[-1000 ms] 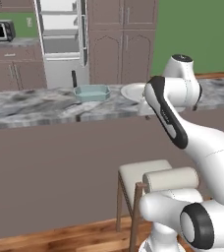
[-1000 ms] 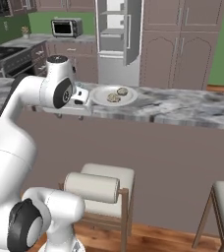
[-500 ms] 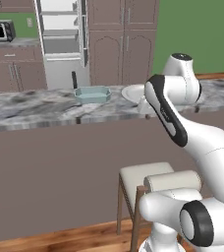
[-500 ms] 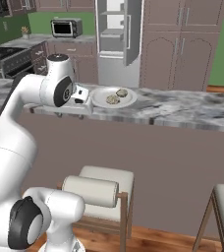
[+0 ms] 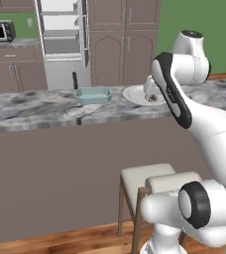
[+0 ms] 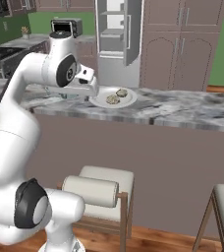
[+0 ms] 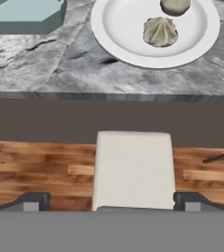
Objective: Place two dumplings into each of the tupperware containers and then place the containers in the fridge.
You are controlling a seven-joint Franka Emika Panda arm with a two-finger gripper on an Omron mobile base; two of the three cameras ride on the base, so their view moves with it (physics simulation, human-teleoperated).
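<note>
Above the near edge of the marble counter [image 7: 60, 64], my claw [image 7: 112, 204] hangs spread wide with nothing between its tips, which show at five and seven o'clock in the hand view. I read this as a pause before reaching for more food. At one o'clock from me sits the white plate [image 7: 119, 29] with two dumplings [image 7: 160, 31] on it, one near the middle and one just beyond it. At eleven o'clock a teal tupperware container [image 7: 25, 15] waits just beside the plate, close enough for a short carry; whether anything lies inside I cannot tell. Straight below me a pale stool [image 7: 133, 170] stands on the wooden floor [image 7: 35, 162]. Across the room, at twelve o'clock behind the counter, the fridge [image 5: 60, 44] stands with its door open, presumably ready for the tubs, flanked by brown cabinets [image 5: 122, 44].
</note>
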